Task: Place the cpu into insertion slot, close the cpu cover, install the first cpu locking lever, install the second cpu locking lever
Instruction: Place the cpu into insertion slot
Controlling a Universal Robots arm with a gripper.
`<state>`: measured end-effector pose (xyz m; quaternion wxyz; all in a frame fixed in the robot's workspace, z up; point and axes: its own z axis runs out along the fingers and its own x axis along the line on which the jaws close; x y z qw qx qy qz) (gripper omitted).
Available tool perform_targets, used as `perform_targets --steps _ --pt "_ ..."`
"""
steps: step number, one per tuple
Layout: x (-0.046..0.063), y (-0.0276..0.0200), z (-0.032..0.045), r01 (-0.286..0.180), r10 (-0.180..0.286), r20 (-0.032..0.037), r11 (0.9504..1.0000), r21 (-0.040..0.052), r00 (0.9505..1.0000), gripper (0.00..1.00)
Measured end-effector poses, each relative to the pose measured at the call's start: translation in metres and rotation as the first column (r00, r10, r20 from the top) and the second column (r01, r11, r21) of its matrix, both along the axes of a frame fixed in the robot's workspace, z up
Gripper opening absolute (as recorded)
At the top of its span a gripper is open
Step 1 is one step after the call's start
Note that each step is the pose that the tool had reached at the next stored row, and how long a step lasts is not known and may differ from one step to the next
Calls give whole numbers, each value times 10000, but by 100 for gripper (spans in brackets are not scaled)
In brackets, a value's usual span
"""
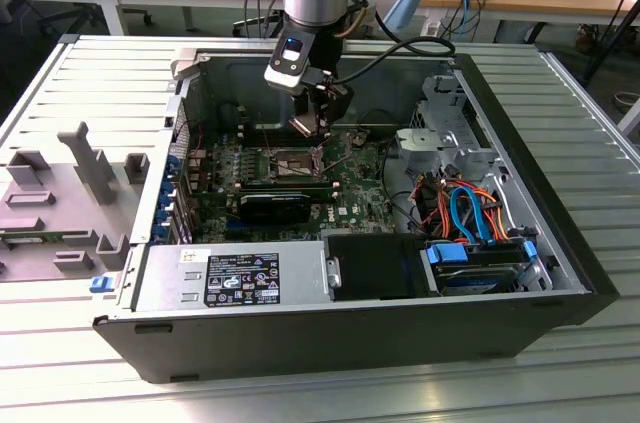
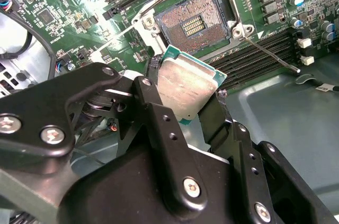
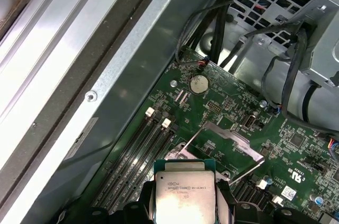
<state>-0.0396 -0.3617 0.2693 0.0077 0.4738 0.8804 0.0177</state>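
My gripper point(image 1: 312, 129) hangs inside the open computer case, shut on the cpu point(image 2: 186, 85), a flat square chip with a silvery-grey top. In both wrist views the black fingers point(image 2: 152, 108) clamp two opposite edges of the cpu point(image 3: 185, 195), which is tilted. The insertion slot point(image 2: 194, 21) lies open just beyond the chip, its contact field bare inside a shiny metal rim. In the exterior view the slot point(image 1: 290, 165) sits slightly below and to the left of the gripper. The cpu cover point(image 3: 234, 140) stands raised off the board. Two thin locking levers point(image 2: 271, 54) stick out, unlatched.
Long black memory slots point(image 2: 254, 57) run beside the socket. A black card point(image 1: 275, 205) lies in front of it, and a power supply point(image 1: 230, 278) fills the near left corner. A drive cage with orange and blue cables point(image 1: 470, 213) stands on the exterior view's right. Case walls point(image 1: 190, 113) enclose the board.
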Motion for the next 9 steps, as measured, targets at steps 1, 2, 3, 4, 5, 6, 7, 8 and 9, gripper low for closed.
perform_targets --steps 1,2,3,4,5,6,7,8,9 --pt "0 0 0 5 -5 1 10000 0 10000 55" --pt "0 0 0 10 -10 0 10000 -1 10000 55" --pt "0 0 0 15 -15 0 10000 0 10000 55" --pt "0 0 0 21 -21 0 10000 -1 10000 55" --pt "0 0 0 25 -25 0 10000 0 10000 55" --pt "0 0 0 31 -31 0 10000 -1 10000 55" --pt "0 0 -1 35 -35 0 10000 -1 10000 55" --pt "0 0 -1 46 -46 0 10000 0 10000 55" --pt "0 0 -1 53 -53 0 10000 0 10000 55"
